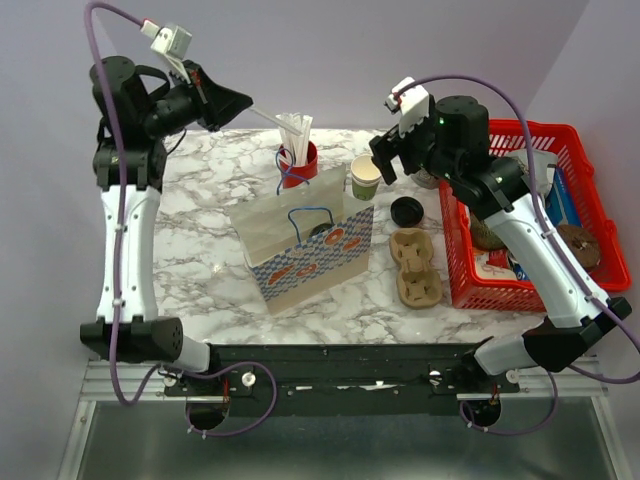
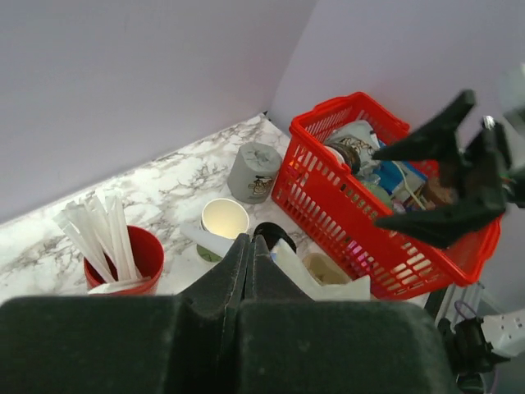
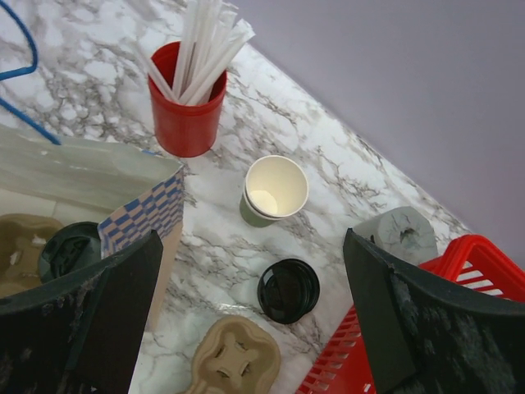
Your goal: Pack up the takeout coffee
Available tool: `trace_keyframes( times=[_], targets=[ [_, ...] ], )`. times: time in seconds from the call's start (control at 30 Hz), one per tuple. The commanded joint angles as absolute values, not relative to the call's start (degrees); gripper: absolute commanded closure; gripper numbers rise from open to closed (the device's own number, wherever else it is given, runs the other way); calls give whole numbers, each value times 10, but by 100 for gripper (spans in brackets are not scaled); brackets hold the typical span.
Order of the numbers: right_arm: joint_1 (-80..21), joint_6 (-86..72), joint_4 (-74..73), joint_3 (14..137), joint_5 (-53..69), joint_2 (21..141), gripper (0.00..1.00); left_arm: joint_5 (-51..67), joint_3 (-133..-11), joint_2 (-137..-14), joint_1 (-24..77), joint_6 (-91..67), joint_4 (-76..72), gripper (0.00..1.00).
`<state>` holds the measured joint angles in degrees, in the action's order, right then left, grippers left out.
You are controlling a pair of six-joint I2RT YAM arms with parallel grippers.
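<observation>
The cream paper cup with a green band [image 1: 365,177] stands open on the marble table, with the round black lid [image 1: 406,211] lying just right of it. Both show in the right wrist view, cup [image 3: 276,189] and lid [image 3: 288,290]. My right gripper [image 1: 385,160] is open and empty, hovering above them [image 3: 267,316]. My left gripper [image 1: 238,105] is raised at the back left, shut on a white straw [image 1: 272,119] that points toward the red cup. In the left wrist view the shut gripper [image 2: 250,246] hides part of the cup [image 2: 225,220] and lid [image 2: 275,236].
A red cup of white straws [image 1: 298,160] stands behind an upright paper bag [image 1: 305,240] with something dark inside. A brown pulp tray [image 1: 415,266] lies in front of the lid. A red basket [image 1: 520,215] of goods fills the right side. A grey upturned cup [image 3: 402,234] stands by the basket.
</observation>
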<state>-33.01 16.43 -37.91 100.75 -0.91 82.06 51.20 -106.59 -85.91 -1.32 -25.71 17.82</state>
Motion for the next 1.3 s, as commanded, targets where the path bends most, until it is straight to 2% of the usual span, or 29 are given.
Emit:
trace_keyframes(
  times=[0.0,0.07,0.33,0.5,0.63,0.83,0.97,1.03,1.07,1.1,1.17,1.27],
  targets=[
    [-314,151,-362,1009,-33,808,0,578,-1099,-781,-33,-132,364,100],
    [-306,149,-362,1000,-30,805,0,579,-1133,-757,-40,-85,469,100],
    [-294,137,-362,984,-15,802,0,526,-1258,-709,-46,81,725,100],
    [-293,133,-362,979,-5,803,0,565,-1243,-695,-45,143,850,100],
    [-293,125,-363,980,12,809,0,570,-1125,-655,-46,114,792,100],
    [-292,129,-367,971,27,801,0,574,-1022,-667,-44,101,731,100],
    [-292,129,-371,957,48,795,0,585,-970,-685,-26,26,615,100],
    [-292,120,-373,955,54,795,0,578,-969,-708,-2,10,568,93],
    [-292,118,-382,957,61,800,0,577,-971,-718,15,11,558,81],
    [-292,114,-388,961,65,802,0,576,-974,-726,25,11,542,73],
    [-292,110,-396,971,76,805,0,574,-976,-746,57,-12,512,64],
    [-292,129,-414,997,97,814,0,584,-985,-772,86,-67,435,58]
  ],
)
